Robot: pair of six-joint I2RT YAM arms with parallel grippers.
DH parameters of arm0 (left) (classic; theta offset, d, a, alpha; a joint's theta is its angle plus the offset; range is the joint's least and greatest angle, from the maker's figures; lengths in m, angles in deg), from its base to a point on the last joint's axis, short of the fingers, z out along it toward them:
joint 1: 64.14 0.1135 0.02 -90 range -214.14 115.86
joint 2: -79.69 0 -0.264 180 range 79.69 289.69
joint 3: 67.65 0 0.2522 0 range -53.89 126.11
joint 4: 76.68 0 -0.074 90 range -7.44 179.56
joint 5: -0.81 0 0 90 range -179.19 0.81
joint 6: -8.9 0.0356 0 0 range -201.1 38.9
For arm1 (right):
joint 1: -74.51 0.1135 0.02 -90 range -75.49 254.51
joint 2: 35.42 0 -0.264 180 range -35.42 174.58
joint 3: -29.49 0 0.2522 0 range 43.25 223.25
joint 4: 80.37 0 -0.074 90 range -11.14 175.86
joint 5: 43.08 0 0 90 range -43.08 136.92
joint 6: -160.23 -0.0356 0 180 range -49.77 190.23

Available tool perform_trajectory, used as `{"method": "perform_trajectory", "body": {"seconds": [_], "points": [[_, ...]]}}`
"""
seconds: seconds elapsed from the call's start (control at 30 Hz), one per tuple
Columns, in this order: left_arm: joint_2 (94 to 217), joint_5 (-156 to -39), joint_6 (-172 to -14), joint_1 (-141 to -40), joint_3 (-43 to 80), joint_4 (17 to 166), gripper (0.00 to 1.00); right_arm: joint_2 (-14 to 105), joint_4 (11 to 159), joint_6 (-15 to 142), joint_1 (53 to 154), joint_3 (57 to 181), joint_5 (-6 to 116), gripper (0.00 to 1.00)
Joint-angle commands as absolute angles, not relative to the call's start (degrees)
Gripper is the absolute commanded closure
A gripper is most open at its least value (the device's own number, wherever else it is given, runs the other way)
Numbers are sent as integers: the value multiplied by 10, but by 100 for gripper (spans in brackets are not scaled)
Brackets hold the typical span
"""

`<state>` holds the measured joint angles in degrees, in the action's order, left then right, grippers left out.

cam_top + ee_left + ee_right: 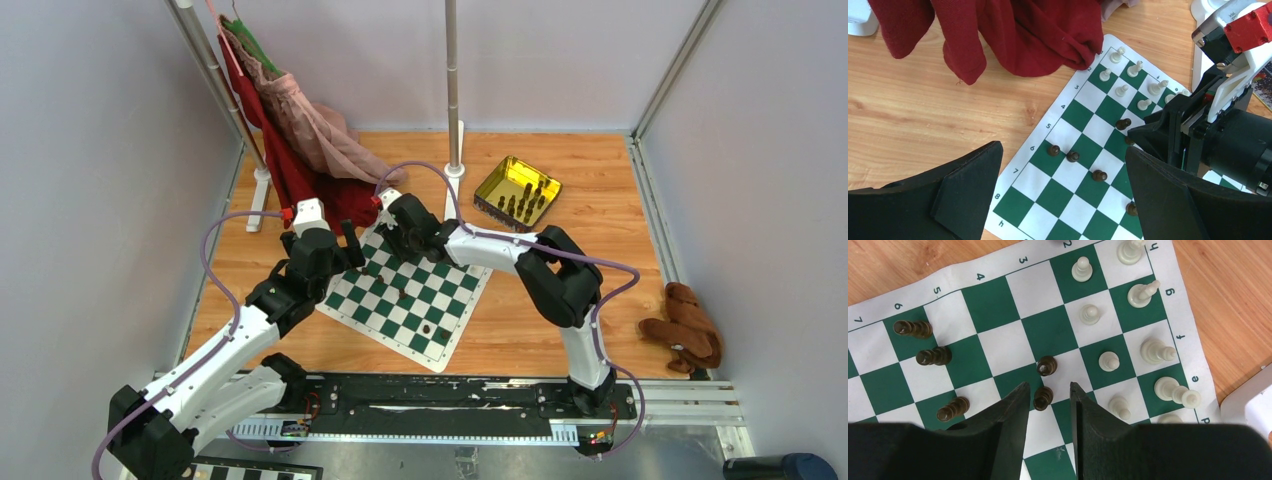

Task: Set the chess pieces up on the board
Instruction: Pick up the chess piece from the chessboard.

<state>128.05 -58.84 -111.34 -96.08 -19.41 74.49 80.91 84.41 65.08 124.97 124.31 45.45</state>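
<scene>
Entry: chess pieces (1047, 365), small turned figures in dark and cream, standing on the board (993, 347), a thin green-and-white checked mat laid flat on the wooden counter (500, 340). Location: cream pieces (1108, 361) are grouped on the two ranks at one end, roughly in order. Several dark ones (1072, 156) stand scattered across the middle ranks, not on their home squares. More dark figures sit in a yellow tray (495, 175) off the board's far corner. A red cloth (1013, 35) hangs just beside the cream end, its hem touching the mat's border. Right end effector (1049, 386): low over mid-board, jaws partly open above one upright dark pawn (1043, 398), with a gap showing on each side, so nothing appears to be gripped. Left end effector (1063, 150): above the dark side of the board, jaws at full spread, holding nothing. Handling, by estimate: the pawn is probably light, rigid and smooth, with a narrow foot that tips at a sideways nudge. It is best taken squarely on the stem below the head and lifted straight up. The mat looks liable to slide or crease if dragged.
</scene>
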Motion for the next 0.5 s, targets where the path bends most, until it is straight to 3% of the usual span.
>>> {"method": "perform_trajectory", "body": {"seconds": [0.0,0.47], "points": [[1282,-588,-1116,-957,-199,764,0,822,842,645,1243,1233,460,61],[1287,-590,-1116,-955,-203,770,0,826,851,637,1243,1218,481,64]]}}
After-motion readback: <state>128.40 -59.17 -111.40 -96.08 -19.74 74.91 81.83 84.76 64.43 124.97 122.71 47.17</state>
